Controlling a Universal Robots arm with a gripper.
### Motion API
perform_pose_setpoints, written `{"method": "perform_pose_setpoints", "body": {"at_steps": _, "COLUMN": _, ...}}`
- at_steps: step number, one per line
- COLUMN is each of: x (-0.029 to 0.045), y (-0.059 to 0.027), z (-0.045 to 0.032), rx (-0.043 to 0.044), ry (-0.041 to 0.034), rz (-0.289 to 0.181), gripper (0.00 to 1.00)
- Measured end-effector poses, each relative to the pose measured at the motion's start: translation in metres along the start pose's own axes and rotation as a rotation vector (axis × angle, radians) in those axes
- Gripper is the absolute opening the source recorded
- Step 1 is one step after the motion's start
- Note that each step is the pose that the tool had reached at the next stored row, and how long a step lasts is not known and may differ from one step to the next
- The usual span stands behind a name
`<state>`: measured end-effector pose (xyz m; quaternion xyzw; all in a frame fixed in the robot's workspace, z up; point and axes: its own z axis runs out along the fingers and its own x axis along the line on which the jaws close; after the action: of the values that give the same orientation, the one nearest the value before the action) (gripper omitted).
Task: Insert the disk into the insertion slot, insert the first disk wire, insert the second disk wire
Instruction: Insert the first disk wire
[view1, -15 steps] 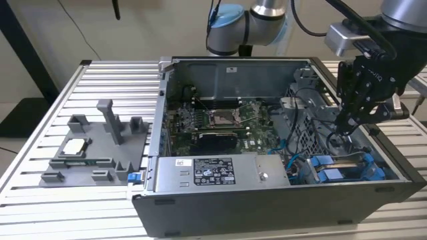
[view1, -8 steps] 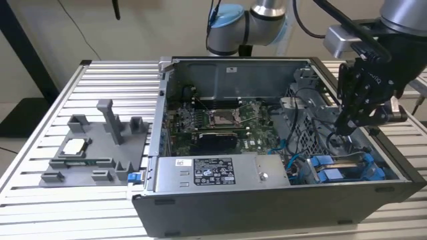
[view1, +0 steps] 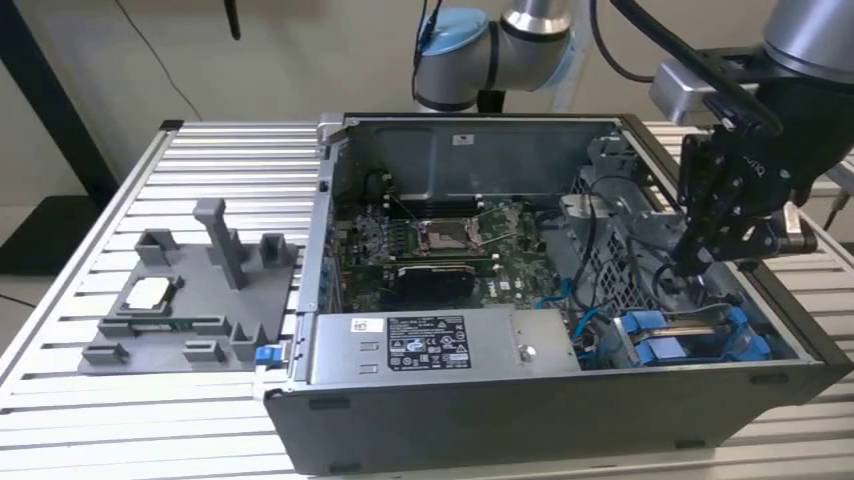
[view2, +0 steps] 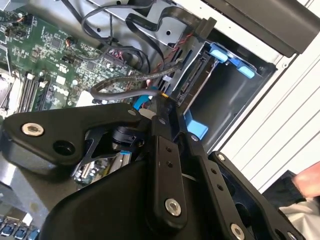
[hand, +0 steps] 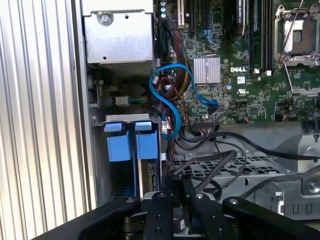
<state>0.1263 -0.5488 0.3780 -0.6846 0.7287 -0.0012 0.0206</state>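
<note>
The gripper seems clamped on a disk wire at the case's four o'clock. Square its plug, then press gently.

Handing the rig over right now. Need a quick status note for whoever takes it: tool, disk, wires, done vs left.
Tool: down inside the open computer case, just above the drive bay and among the loose black wires. Grip state unclear.
Disk: edge-on in the bay under a blue carrier tab, at the case corner on the exterior view's right. It looks seated.
Done: disk in its slot, as far as the views show.
Left: both disk wires. I cannot tell whether either is plugged in.
</note>
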Motion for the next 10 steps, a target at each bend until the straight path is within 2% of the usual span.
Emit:
{"method": "perform_pose_setpoints", "body": {"at_steps": 2, "x": 0.0018, "y": -0.0017, "z": 0.0015, "rx": -0.0007, "ry": 0.0001, "rz": 0.001, "gripper": 0.19}}
{"method": "perform_pose_setpoints", "body": {"at_steps": 4, "x": 0.0039, "y": -0.0049, "z": 0.0033, "rx": -0.0063, "ry": 0.0005, "rz": 0.001, "gripper": 0.19}}
{"method": "perform_pose_setpoints", "body": {"at_steps": 10, "x": 0.0098, "y": -0.0178, "z": 0.0071, "rx": -0.0438, "ry": 0.0028, "rz": 0.002, "gripper": 0.19}}
